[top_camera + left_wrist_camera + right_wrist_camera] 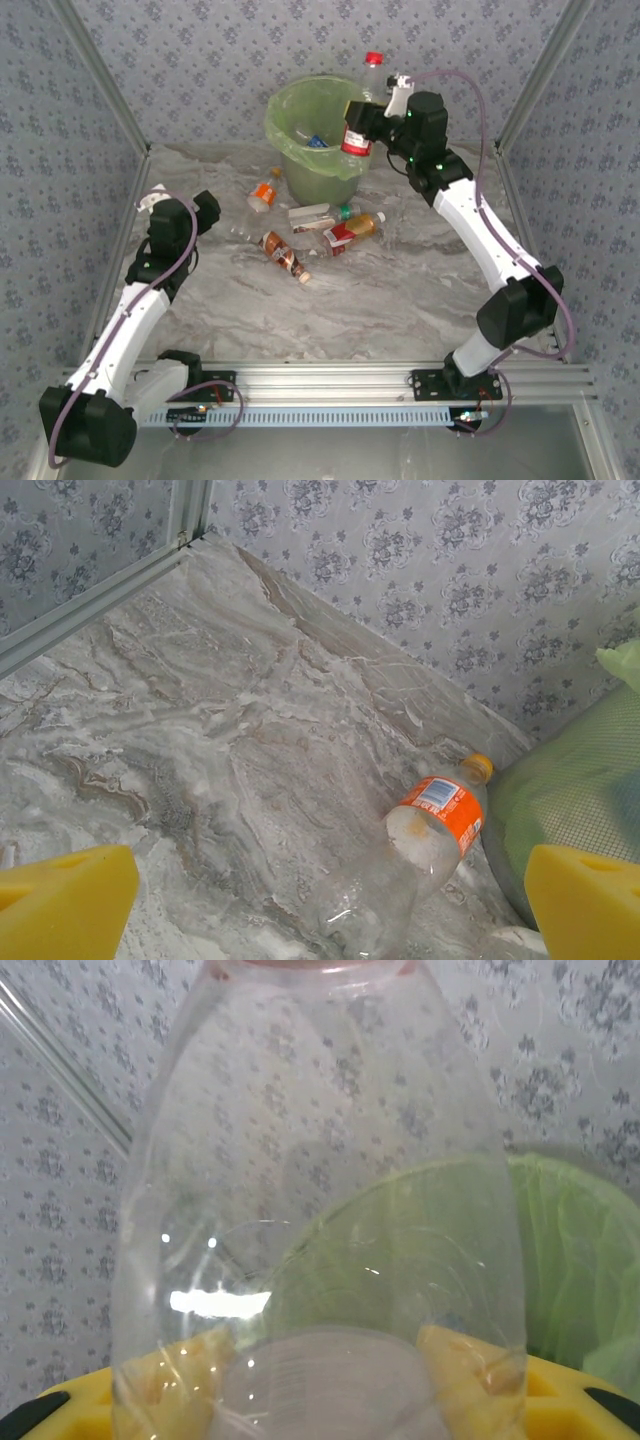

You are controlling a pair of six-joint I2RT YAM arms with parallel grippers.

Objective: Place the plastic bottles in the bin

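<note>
The right hand (372,118) is closed on a clear plastic bottle with a red label and a red cap (358,132). It holds the bottle upright, cap up, at the right rim of the round pale green bin lined with a light green bag (300,150). The bin stands at the middle of the far edge of the grey marbled bench (400,300). The print on the red label is too small to read. In the right wrist view the bottle's clear body (320,1210) stands just ahead of the hand, with the green bin (590,1250) behind it.

The left hand (205,208) hangs over the left side of the bench, its yellow pads (65,900) spread wide with nothing between them. Ahead of it and apart from it lies a clear bottle with an orange label and orange cap (432,825), its cap just beside the bin's wall. A white panel on that label cannot be read.

Nearer the bench's middle lie a brown-labelled bottle (285,255), a white-labelled bottle with a green cap (318,215) and a red-labelled bottle (355,228), all apart from both hands.
</note>
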